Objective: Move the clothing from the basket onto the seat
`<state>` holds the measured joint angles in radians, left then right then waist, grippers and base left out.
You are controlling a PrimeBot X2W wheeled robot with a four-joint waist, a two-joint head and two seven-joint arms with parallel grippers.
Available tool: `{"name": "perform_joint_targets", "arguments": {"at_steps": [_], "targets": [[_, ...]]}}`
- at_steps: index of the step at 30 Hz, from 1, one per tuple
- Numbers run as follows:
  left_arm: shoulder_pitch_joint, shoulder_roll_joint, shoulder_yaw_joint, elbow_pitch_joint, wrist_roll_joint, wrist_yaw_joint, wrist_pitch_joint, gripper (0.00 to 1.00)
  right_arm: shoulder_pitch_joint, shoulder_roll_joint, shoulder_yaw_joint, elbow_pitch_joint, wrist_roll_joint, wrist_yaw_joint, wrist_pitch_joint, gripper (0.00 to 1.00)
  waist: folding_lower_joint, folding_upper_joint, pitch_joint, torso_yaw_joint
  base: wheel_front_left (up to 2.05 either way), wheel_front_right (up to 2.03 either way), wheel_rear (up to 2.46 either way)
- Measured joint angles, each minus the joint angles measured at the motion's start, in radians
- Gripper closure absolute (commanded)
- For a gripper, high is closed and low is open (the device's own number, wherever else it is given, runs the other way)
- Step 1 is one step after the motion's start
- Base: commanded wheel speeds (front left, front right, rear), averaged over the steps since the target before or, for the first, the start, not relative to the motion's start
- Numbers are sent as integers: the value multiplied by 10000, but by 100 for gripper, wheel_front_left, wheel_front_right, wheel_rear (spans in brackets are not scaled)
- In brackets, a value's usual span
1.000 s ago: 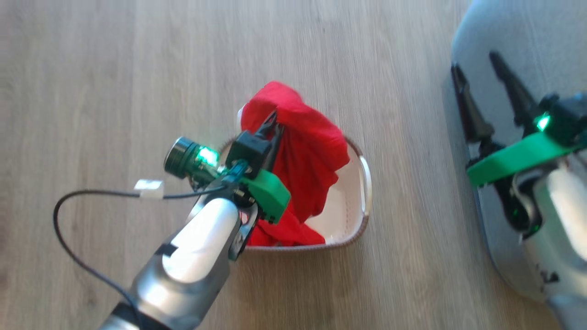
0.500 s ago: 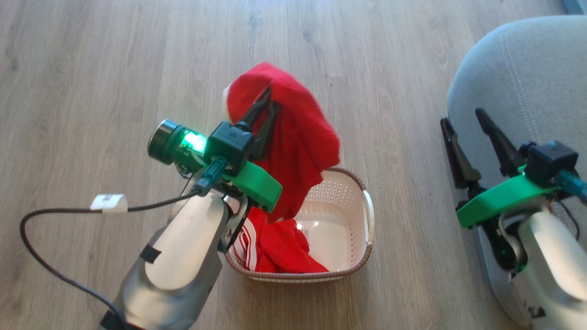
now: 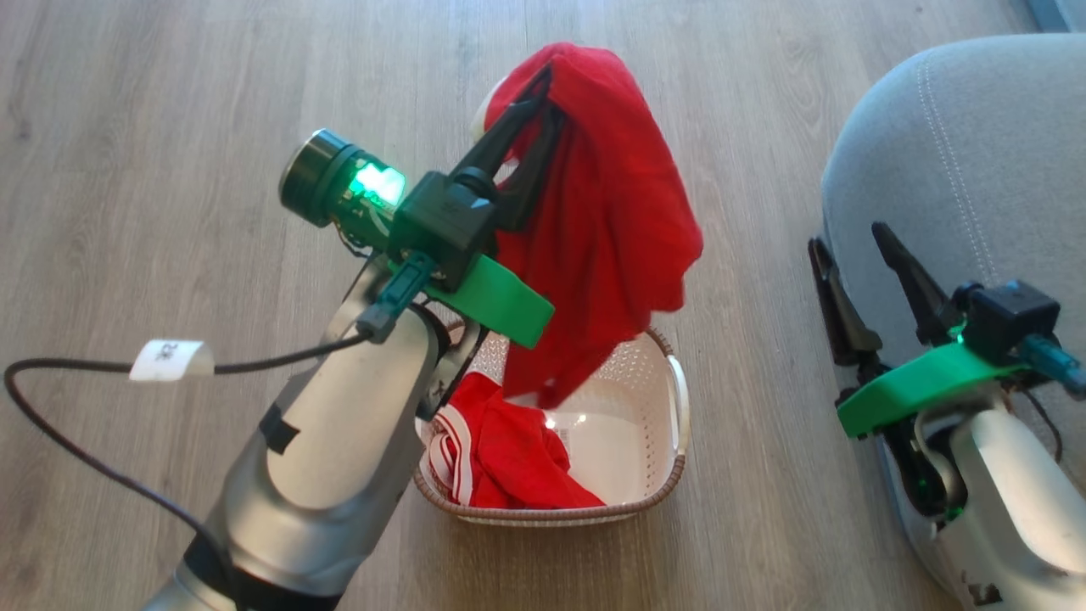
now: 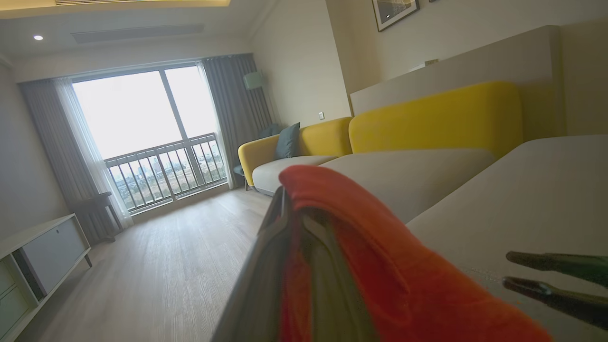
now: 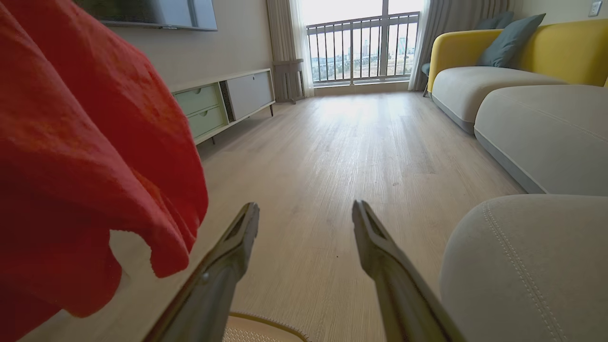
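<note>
Bright red all over the clothing [image 3: 611,212], white-and-red stripes on the piece lower down. Cream-white and dotted with holes for the basket [image 3: 676,407], brown woven rim. Pale grey with light stitching on the seat [image 3: 959,153]. Light wood grain across the floor [image 3: 170,127]. Yellow on the sofa backs [image 4: 437,114].

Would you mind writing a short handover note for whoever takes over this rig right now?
Left gripper: shut on a red garment, which hangs over the basket.
Right gripper: open and empty, at the edge of the seat.
The basket stands on the wooden floor, to the left of the seat. A second red garment with striped trim lies inside it.
Done: one garment gripped and up out of the basket.
Left: carry it to the seat and release it, then fetch the second one. No clothing lies on the part of the seat in view.
</note>
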<state>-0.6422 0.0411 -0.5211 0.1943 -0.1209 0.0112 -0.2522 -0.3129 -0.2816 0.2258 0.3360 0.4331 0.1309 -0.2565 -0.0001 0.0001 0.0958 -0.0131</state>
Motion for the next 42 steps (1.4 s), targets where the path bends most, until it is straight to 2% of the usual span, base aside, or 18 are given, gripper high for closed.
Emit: {"name": "perform_joint_targets", "arguments": {"at_steps": [6,9,11,14,17,26,30,31,32,33,38,42], "targets": [[-1,-8,-339,-17,-138,102,0,100,-97,-79,562,-2458,441,0,0,0,0,0,114,-97,0,0,0],[-8,-4,-360,31,-201,194,0,100,-275,-339,1375,-3584,520,0,0,0,0,0,161,-123,0,0,0],[-24,-4,-407,65,-203,198,0,100,-480,-539,1992,-3858,520,0,-2,0,0,0,180,-125,0,0,0],[-37,-4,-523,127,-242,199,0,100,-739,-748,2932,-3701,569,0,-2,0,0,0,192,-113,0,0,0],[-91,-4,-673,151,-357,276,0,100,-1060,-708,3522,-2895,568,0,-2,0,0,0,174,-67,0,0,0],[-178,4,-1513,157,-840,372,0,100,-2190,242,3645,-865,123,0,-2,0,0,0,243,378,0,0,0],[-278,4,-1939,173,-1080,449,0,100,-2422,464,3774,284,198,0,-2,0,0,0,189,675,0,0,0],[-280,2,-2006,171,-1116,451,0,100,-2461,523,3841,546,211,0,0,19,0,0,167,752,0,0,0],[-280,4,-2077,171,-1164,453,0,100,-2479,598,3852,713,316,0,0,70,0,0,147,824,0,0,0],[-280,8,-2150,174,-1183,458,0,100,-2488,667,3841,782,397,0,0,100,0,0,130,893,0,0,0],[-280,8,-2255,188,-1204,541,0,100,-2504,838,3804,802,568,0,0,100,0,0,135,1059,0,0,0],[-280,6,-2265,242,-1271,548,0,100,-2481,825,3289,535,596,0,0,100,1,0,199,1005,0,0,0]]}}
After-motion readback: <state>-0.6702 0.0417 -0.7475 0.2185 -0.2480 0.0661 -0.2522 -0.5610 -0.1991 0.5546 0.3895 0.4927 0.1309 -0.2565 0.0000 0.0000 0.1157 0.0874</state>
